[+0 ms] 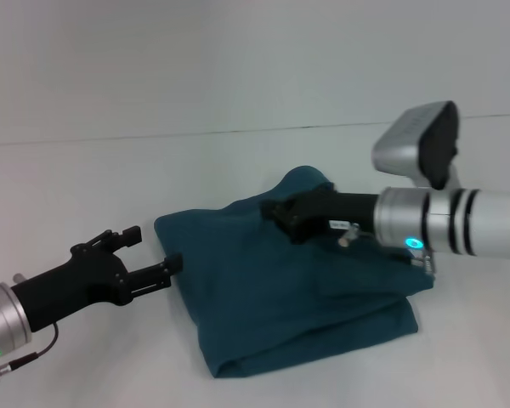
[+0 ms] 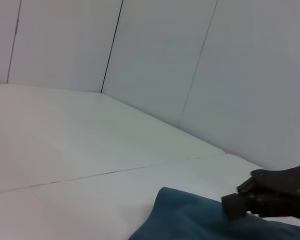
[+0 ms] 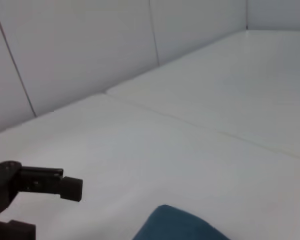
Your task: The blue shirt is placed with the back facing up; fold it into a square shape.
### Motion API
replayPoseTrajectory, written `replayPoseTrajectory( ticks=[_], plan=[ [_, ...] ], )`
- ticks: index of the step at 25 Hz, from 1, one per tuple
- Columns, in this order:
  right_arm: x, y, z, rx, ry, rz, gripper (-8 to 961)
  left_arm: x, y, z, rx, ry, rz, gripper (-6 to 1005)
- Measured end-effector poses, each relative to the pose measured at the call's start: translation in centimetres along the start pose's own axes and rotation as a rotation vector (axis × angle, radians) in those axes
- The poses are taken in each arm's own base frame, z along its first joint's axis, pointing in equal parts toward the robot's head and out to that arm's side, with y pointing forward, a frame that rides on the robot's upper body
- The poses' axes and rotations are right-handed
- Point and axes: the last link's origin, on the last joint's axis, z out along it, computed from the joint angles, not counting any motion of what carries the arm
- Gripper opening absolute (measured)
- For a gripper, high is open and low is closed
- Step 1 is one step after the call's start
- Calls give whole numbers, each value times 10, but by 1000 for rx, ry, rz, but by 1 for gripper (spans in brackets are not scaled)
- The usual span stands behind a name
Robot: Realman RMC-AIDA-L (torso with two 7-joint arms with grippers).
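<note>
The blue shirt [image 1: 263, 297] lies bunched and partly folded on the white table [image 1: 85, 178], in the middle of the head view. My left gripper [image 1: 153, 249] is open at the shirt's left edge; its lower fingertip [image 1: 173, 263] is at the cloth and nothing sits between the fingers. My right gripper [image 1: 280, 217] reaches in from the right and moves over the shirt's raised far part. The left wrist view shows a shirt corner [image 2: 190, 220] with the right gripper [image 2: 237, 202] at it. In the right wrist view, the left gripper [image 3: 50, 210] sits near the shirt's edge [image 3: 175, 225].
White wall panels [image 2: 155, 60] stand behind the table. A thin seam [image 1: 238, 130] crosses the tabletop beyond the shirt. The right arm's silver wrist and its camera housing [image 1: 421, 144] hang above the shirt's right side.
</note>
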Motion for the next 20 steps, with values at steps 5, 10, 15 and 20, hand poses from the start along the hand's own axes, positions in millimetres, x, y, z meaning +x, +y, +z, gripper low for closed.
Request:
replayPoseTrajectory(
  ticks=[5, 10, 15, 20],
  plan=[
    [15, -8, -28, -4, -13, 98, 7, 0, 0, 0, -1, 1, -3, 952],
    [23, -16, -72, -37, -62, 188, 11, 0, 0, 0, -3, -1, -4, 952],
    [32, -27, -118, -53, -51, 314, 57, 0, 1, 0, -4, -2, -5, 952],
    [40, -39, -151, -50, 30, 485, 147, 0, 1, 0, -5, -2, -4, 952]
  ],
)
